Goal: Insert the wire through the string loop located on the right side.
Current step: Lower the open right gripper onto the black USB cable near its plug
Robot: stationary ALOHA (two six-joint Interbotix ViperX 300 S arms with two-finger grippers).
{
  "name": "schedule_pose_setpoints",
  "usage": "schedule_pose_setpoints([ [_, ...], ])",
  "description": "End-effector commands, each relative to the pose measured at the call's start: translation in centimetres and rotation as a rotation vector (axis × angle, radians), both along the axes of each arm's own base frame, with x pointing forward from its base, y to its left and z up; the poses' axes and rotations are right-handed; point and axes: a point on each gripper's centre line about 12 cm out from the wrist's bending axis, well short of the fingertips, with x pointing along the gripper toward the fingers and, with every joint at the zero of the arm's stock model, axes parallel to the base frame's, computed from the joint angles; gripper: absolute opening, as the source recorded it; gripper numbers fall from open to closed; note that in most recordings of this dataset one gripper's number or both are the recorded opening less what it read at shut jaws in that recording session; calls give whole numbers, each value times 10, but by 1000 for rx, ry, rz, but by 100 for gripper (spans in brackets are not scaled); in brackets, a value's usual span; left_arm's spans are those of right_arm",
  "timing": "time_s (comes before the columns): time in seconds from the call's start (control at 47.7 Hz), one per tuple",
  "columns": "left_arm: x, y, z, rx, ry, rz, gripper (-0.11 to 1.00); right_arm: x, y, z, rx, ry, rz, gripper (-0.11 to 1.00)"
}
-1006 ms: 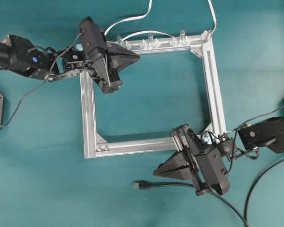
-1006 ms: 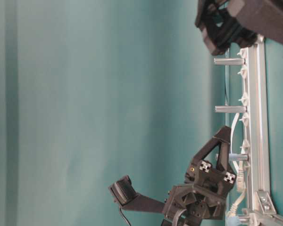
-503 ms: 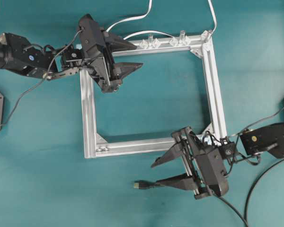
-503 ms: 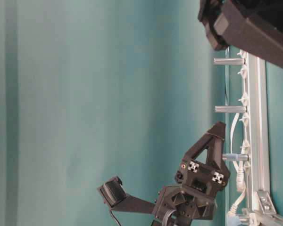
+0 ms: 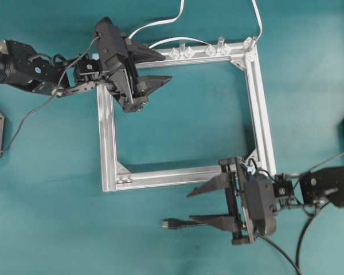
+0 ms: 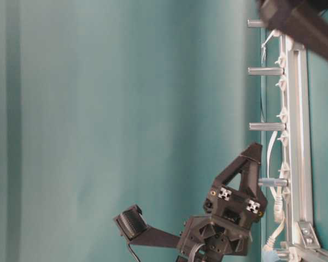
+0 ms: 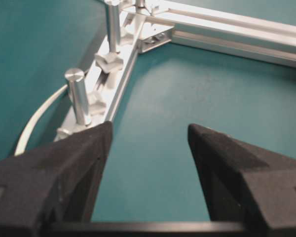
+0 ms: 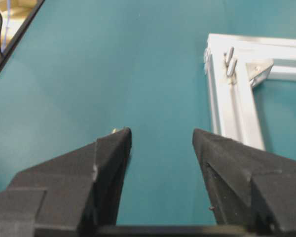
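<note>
Wire (image 5: 180, 223): thin black cable, plug-tipped, lying flat just outside the frame (image 5: 160, 176)'s near bar. Likely light, limp behind a stiff plug; best gripped just behind the plug. Right gripper (image 5: 208, 205): spread, empty, over the plug end. Left gripper (image 5: 160, 67): spread, empty, at the frame's far-left corner.

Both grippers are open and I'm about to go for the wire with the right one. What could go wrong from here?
1. The right gripper is open with its lower finger right over the wire, not straddling it; closing now may pinch air or shove the plug aside.
2. Its upper finger sits close to the aluminium frame; a slip sideways could knock that bar.
3. I cannot make out the string loop in these views, so threading would be aimed blind.
</note>
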Motion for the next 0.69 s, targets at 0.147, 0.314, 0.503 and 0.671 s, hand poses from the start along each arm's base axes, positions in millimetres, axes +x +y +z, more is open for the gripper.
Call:
schedule_pose_setpoints([
  [0.147, 2, -1, 13, -4, -41, 1, 66, 8, 14, 7, 4, -36, -16, 66],
  [0.314, 2, -1, 13, -13, -44, 4, 66, 9, 12, 6, 11, -29, -47, 66],
  [0.503, 2, -1, 11, -21, -40, 7, 66, 8, 16, -10, -2, 8, -45, 66],
  [0.671, 1, -1, 10, -22, -37, 7, 66, 10, 27, -24, -12, 39, -23, 66],
])
